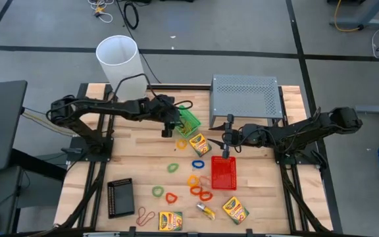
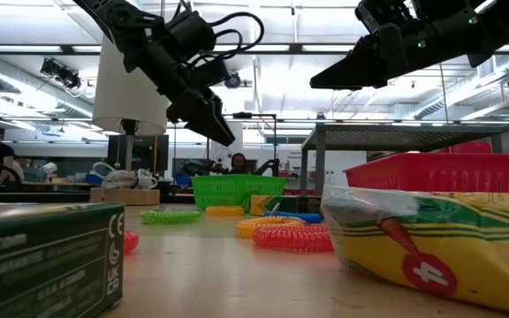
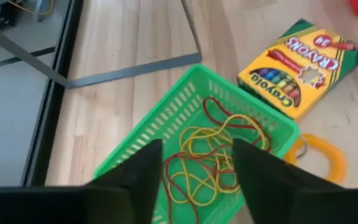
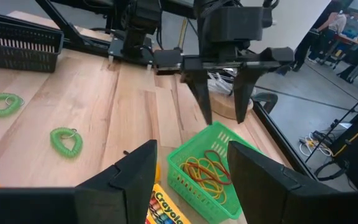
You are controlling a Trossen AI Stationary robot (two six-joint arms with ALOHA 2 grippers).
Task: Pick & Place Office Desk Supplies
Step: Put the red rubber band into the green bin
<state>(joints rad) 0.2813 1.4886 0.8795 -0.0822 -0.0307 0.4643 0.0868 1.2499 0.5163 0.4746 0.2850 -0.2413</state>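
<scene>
A green tray sits on the wooden table left of centre, with red and yellow rubber bands lying loose inside it. My left gripper hangs just above the tray, open, its fingers pointing slantwise down, with nothing between them. A crayon box lies beside the tray. My right gripper stands open in the air over the table's middle, by the far end of a red tray, holding nothing.
A grey perforated riser stands at the far right and a lamp with a white shade at the far left. A black tray, coloured loop bands, tan rubber bands and more crayon boxes lie toward the near edge.
</scene>
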